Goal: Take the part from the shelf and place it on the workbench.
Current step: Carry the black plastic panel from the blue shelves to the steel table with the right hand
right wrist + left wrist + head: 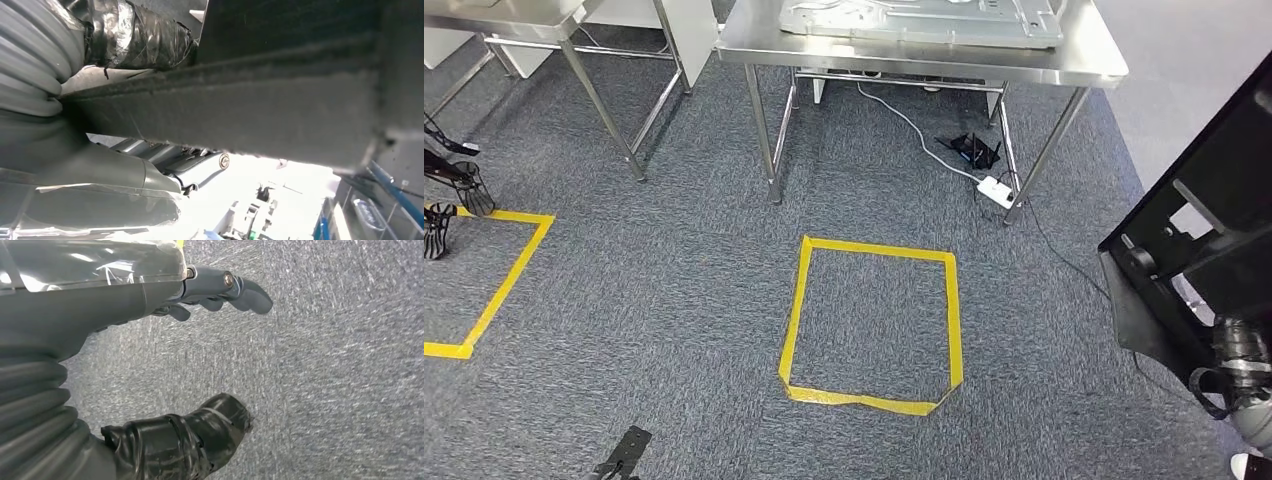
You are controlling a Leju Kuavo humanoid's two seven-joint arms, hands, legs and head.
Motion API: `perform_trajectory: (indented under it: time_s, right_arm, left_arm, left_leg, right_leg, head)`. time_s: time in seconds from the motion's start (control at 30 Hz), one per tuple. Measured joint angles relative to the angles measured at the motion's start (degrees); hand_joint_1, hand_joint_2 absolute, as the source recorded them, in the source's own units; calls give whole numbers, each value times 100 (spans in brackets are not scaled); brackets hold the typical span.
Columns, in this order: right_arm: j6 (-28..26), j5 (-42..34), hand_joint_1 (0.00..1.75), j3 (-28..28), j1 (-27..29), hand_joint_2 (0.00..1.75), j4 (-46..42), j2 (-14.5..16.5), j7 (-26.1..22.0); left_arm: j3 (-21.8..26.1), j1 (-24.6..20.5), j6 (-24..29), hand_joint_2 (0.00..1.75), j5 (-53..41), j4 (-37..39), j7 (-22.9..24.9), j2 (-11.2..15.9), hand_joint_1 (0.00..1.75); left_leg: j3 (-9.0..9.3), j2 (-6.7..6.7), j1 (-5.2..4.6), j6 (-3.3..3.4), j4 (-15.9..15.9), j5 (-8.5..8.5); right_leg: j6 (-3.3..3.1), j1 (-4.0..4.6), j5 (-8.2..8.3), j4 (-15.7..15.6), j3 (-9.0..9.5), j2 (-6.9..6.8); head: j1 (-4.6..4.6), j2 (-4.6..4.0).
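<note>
While the right hand grips the black part, off the shelf, right of the workbench | left hand empty, fingers apart | left: approach bench, set part down.

Yellow tape square on grey carpet; white power strip beyond it.

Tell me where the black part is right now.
The black part is at the right edge of the head view, held up off the carpet by the right hand, to the right of the steel workbench and the yellow tape square.
</note>
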Motion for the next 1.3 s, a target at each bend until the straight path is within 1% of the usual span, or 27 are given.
perform_trajectory:
  time_s: [0.07,0.1,0.13,0.17,0.2,0.23,0.3,0.37,0.47,0.53,0.6,0.63,0.67,0.7,0.77,0.8,0.87,0.93,1.0,1.03,1.1,1.13,1.17,1.2,1.23,1.27,1.3]
  right_arm:
    - [-2,-14,175,3,3,175,3,-17,8]
    - [-1,-25,175,6,6,175,7,-22,18]
    - [3,-36,175,9,8,175,11,-24,32]
    - [9,-45,175,11,6,175,18,-27,53]
    - [24,-53,175,13,1,175,24,-35,75]
    - [40,-59,175,14,-6,175,31,-49,93]
    - [67,-68,175,15,-31,175,45,-90,111]
    - [81,-72,175,15,-56,175,52,-127,111]
    - [145,-50,175,15,-85,175,54,-175,137]
    - [203,-6,175,15,-105,175,49,-199,186]
    - [245,27,175,16,-113,175,45,-208,224]
    - [256,35,175,16,-114,175,45,-209,233]
    - [263,41,175,17,-114,175,45,-210,241]
    - [265,47,175,17,-114,175,45,-213,245]
    - [260,57,175,17,-117,175,45,-216,251]
    - [256,61,175,17,-121,175,45,-217,253]
    - [252,68,175,17,-127,175,43,-233,264]
    - [251,74,175,17,-129,175,43,-256,286]
    - [250,79,175,17,-135,175,43,-270,300]
    - [250,79,175,17,-140,175,43,-277,302]
    - [250,80,175,17,-146,175,43,-290,303]
    - [251,80,175,17,-142,175,43,-293,304]
    - [251,80,175,17,-139,175,44,-295,305]
    - [250,80,175,17,-138,175,45,-296,305]
    - [248,80,175,17,-138,175,45,-297,305]
    - [243,80,175,17,-138,175,45,-299,305]
    - [237,79,175,17,-138,175,46,-302,305]
  left_arm:
    - [2,-22,-46,175,0,0,-4,5,0]
    - [3,-27,-88,175,-1,0,-2,8,0]
    - [5,-28,-143,175,-6,0,3,13,0]
    - [8,-28,-202,175,-15,0,10,20,0]
    - [10,-28,-261,175,-30,0,18,27,0]
    - [11,-30,-313,175,-45,0,27,34,0]
    - [12,-32,-385,175,-69,0,51,42,0]
    - [13,-28,-414,175,-79,0,86,47,0]
    - [17,-24,-418,175,-80,0,109,62,0]
    - [20,-33,-416,175,-79,0,108,84,0]
    - [22,-31,-415,175,-79,0,107,99,0]
    - [23,-23,-415,175,-79,0,107,105,0]
    - [24,-16,-415,175,-79,0,108,109,0]
    - [25,-12,-414,175,-79,0,108,114,0]
    - [25,-14,-410,175,-87,0,108,122,0]
    - [26,-18,-407,175,-93,0,107,126,0]
    - [27,-19,-405,175,-104,0,109,127,0]
    - [27,-15,-402,175,-106,0,115,127,0]
    - [27,-18,-393,175,-107,0,120,126,0]
    - [27,-22,-389,175,-107,0,120,126,0]
    - [27,-22,-383,175,-107,0,120,126,0]
    - [27,-18,-379,175,-107,0,119,126,0]
    - [27,-15,-373,175,-107,0,118,126,0]
    - [27,-12,-368,175,-107,0,115,125,0]
    - [27,-11,-364,175,-107,0,113,123,0]
    - [27,-11,-361,175,-108,1,110,121,0]
    - [27,-11,-358,175,-108,1,108,117,0]
  left_leg:
    - [13,-20,2,46,-12,0]
    - [13,-36,-6,60,-10,-3]
    - [16,-55,-16,68,-7,-9]
    - [22,-78,-25,73,-2,-16]
    - [33,-104,-30,75,2,-23]
    - [47,-130,-33,73,6,-32]
    - [58,-172,-44,47,19,-53]
    - [46,-192,-46,-5,20,-66]
    - [24,-176,-35,-101,71,-128]
    - [-172,-129,-28,-155,513,-378]
    - [-547,-105,-17,-202,1254,-693]
    - [-697,-101,-9,-222,1511,-749]
    - [-759,-94,2,-239,1579,-697]
    - [-707,-83,17,-253,1417,-536]
    - [-381,-43,41,-272,700,-141]
    - [-225,-28,34,-259,383,-41]
    - [-94,-17,9,-185,129,-57]
    - [-59,-27,3,-79,98,-81]
    - [24,-39,13,7,73,-108]
    - [72,-44,17,42,63,-123]
    - [135,-50,5,87,57,-171]
    - [164,-55,-5,99,58,-198]
    - [200,-62,-16,104,58,-231]
    - [247,-73,-25,104,59,-269]
    - [306,-85,-31,99,58,-311]
    - [367,-95,-33,91,56,-357]
    - [426,-106,-36,77,51,-398]
  right_leg:
    - [15,-4,-332,709,-365,163]
    - [16,-3,-453,1078,-569,191]
    - [13,-3,-478,1307,-712,202]
    - [1,-1,-391,1323,-753,207]
    - [-18,1,-213,1122,-683,211]
    - [-46,6,14,754,-522,220]
    - [-106,36,288,31,-196,257]
    - [-138,76,306,-245,-84,275]
    - [-202,56,334,-328,-14,249]
    - [-254,30,346,-375,48,223]
    - [-285,34,321,-371,72,201]
    - [-289,34,306,-365,81,193]
    - [-285,31,286,-357,93,189]
    - [-273,25,262,-347,111,187]
    - [-227,18,194,-319,160,185]
    - [-194,22,159,-299,173,188]
    - [-125,39,120,-278,186,193]
    - [-72,41,111,-260,205,192]
    - [-33,26,29,-48,132,200]
    - [-16,22,-74,220,-10,208]
    - [4,21,-340,970,-467,220]
    - [6,21,-431,1299,-709,223]
    - [-2,23,-432,1460,-875,223]
    - [-21,29,-317,1418,-940,223]
    - [-53,43,-82,1143,-882,225]
    - [-95,65,206,726,-747,226]
    - [-136,96,392,348,-608,226]
  head:
    - [26,0]
    - [30,0]
    - [28,0]
    - [29,0]
    - [29,0]
    - [30,0]
    - [27,0]
    - [25,0]
    - [16,0]
    - [-3,0]
    - [-13,0]
    - [-12,0]
    - [-14,0]
    - [-13,0]
    - [-13,0]
    - [-11,0]
    - [-5,0]
    - [-1,0]
    - [15,0]
    - [24,0]
    - [37,0]
    - [34,0]
    - [33,0]
    - [34,0]
    - [34,0]
    - [35,0]
    - [36,0]
